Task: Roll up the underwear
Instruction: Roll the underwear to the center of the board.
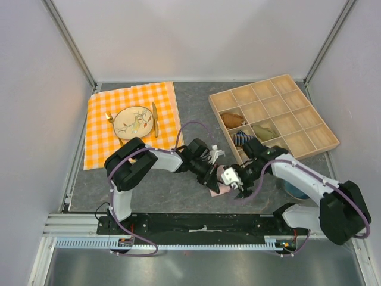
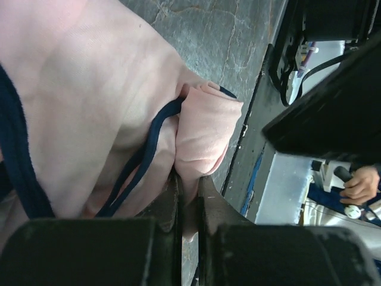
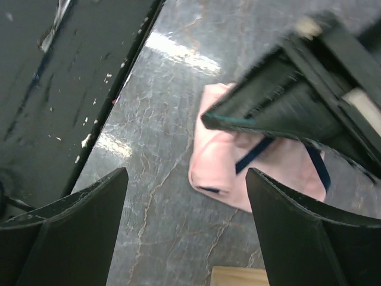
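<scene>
While the left hand [image 1: 212,177] is pressed together on a fold of the underwear [image 1: 222,189], the right hand [image 1: 239,182] hangs just beside the garment with its fingers spread wide and nothing between them.

Location: the underwear lies on the dark table [image 1: 155,190] near the front edge, between the two hands and close to the compartment tray [image 1: 309,128].

Condition: the left wrist view shows one side already turned over into a short, thick fold. The navy edging [image 2: 162,116] trails out beside it, and the rest lies flat and loose.

Assessment: rolling is in hand, not finished.

Recommendation: the left hand should carry the pinched fold straight over the flat part, keeping it tight. The right hand should come down to pin the free side so the cloth does not slide.

Risk: the roll may go lopsided if the edging bunches, or the fold may spring open on release.
</scene>
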### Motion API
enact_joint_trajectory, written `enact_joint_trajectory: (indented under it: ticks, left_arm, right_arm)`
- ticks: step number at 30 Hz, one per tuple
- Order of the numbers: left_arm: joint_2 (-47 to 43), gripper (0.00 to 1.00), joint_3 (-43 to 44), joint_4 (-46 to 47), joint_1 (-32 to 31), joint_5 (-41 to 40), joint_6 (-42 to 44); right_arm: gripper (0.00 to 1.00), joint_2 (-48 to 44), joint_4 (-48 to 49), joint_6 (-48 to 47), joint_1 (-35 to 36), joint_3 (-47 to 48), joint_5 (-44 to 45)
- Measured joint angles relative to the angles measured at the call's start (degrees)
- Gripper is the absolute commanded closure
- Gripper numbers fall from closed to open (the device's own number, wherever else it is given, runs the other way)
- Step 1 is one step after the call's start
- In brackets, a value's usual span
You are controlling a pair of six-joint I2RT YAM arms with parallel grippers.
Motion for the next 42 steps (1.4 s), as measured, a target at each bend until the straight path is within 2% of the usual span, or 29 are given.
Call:
enact_joint_trajectory:
  ticks: [2, 4, 6, 8, 14, 17, 18, 21, 26, 29, 31, 33, 38, 42]
  left_arm:
    - [1.0, 0.98, 0.6, -0.2, 0.6, 1.7, -0.3]
    - [1.6, 0.98, 0.9, -0.2, 1.1, 2.8, -0.7]
    - [2.1, 0.96, 1.1, -0.2, 1.5, 3.7, -1.2]
    - [2.3, 0.94, 1.1, -0.2, 1.9, 4.3, -1.7]
    - [1.8, 0.73, -0.2, 1.2, 2.5, 3.8, -4.3]
    - [-0.5, 0.58, -3.2, 3.5, 3.1, 2.0, -5.6]
    - [-2.1, 0.56, -4.8, 4.5, 3.2, 0.7, -5.9]
    - [-9.1, 0.53, -10.5, 6.5, 3.7, -5.2, -6.0]
    - [-22.2, 0.49, -19.6, 6.7, 4.4, -18.6, -4.9]
    - [-27.1, 0.43, -22.1, 7.8, 4.5, -23.5, -4.0]
    - [-30.9, 0.43, -24.3, 10.0, 3.9, -26.0, -2.0]
    - [-35.6, 0.42, -27.7, 13.2, 1.4, -28.9, 1.8]
    - [-45.2, 0.4, -36.7, 23.2, -9.7, -33.5, 14.4]
    - [-44.2, 0.39, -38.8, 28.0, -16.0, -37.8, 24.9]
  right_arm:
    - [0.2, -3.4, 5.1, 2.1, 5.5, -4.1, 4.0]
    - [0.31, -5.7, 8.7, 3.9, 10.0, -6.5, 7.6]
    - [0.39, -5.3, 11.4, 5.0, 12.6, -7.0, 10.6]
    - [0.42, -3.3, 14.5, 6.3, 14.7, -7.0, 14.1]
    - [0.61, 2.5, 21.9, 8.3, 19.4, -7.6, 22.7]
    - [0.77, 3.6, 24.2, 9.1, 20.2, -7.5, 24.3]
    - [0.86, 3.8, 24.8, 9.8, 20.3, -7.3, 24.4]
    - [0.93, 4.7, 24.7, 11.5, 20.0, -6.0, 24.3]
    - [0.95, 7.3, 19.3, 13.2, 14.0, -2.6, 19.2]
    - [0.95, 10.7, 14.1, 13.4, 9.0, 0.5, 14.7]
    - [0.95, 14.5, 10.0, 12.9, 6.0, 3.4, 11.3]
    - [0.95, 19.0, 6.0, 12.0, 3.6, 6.6, 8.0]
    - [0.94, 30.1, -4.7, 9.0, -0.4, 14.2, 1.0]
    - [0.94, 37.7, -12.1, 7.2, -1.4, 18.5, -2.9]
